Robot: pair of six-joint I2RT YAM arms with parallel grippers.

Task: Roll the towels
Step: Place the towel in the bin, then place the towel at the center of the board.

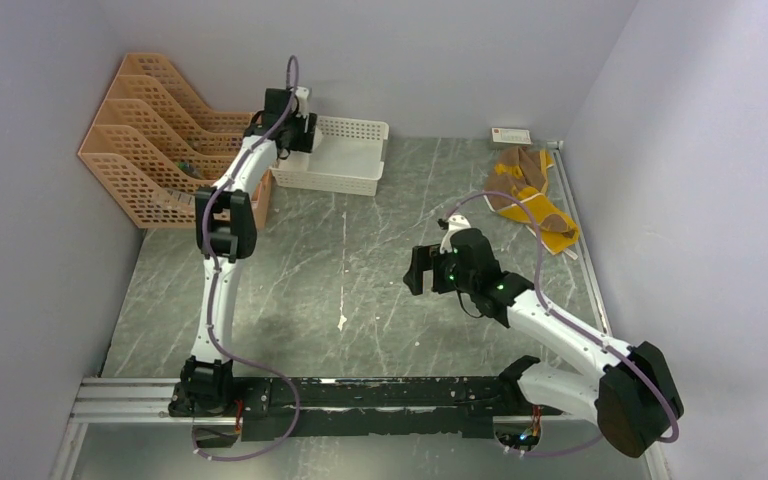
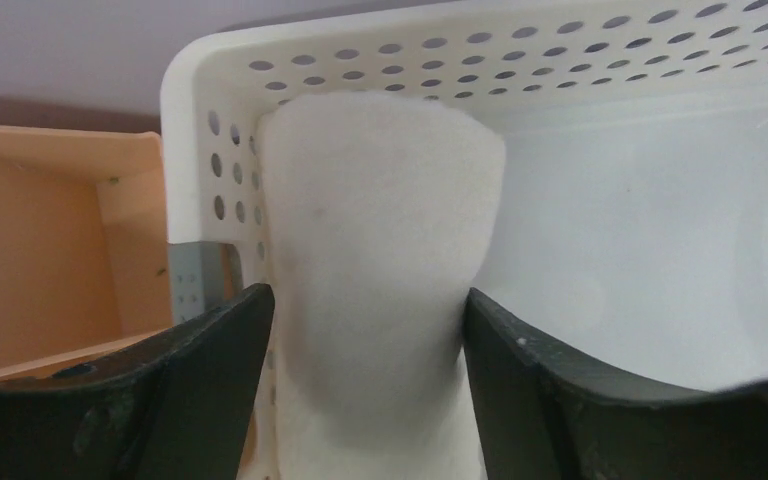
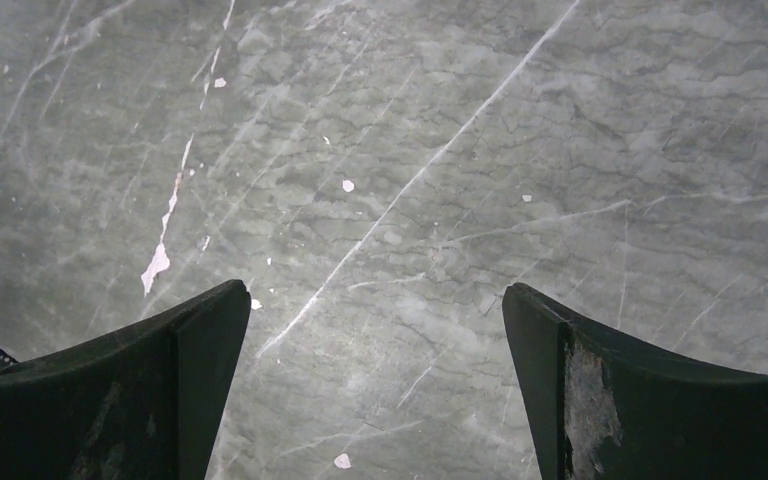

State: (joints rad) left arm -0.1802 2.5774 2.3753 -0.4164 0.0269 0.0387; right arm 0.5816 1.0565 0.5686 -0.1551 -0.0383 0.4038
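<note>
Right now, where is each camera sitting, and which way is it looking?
Top camera: up high behind the arms, looking down at the table; both arms show.
Left wrist camera: on the left claw, looking into a corner of the white basket; its fingers flank the cream towel.
Right wrist camera: on the right claw, looking down at the grey table; its open fingers show.
Shared: top and left wrist views both show the white basket; top and right wrist both show the table.
</note>
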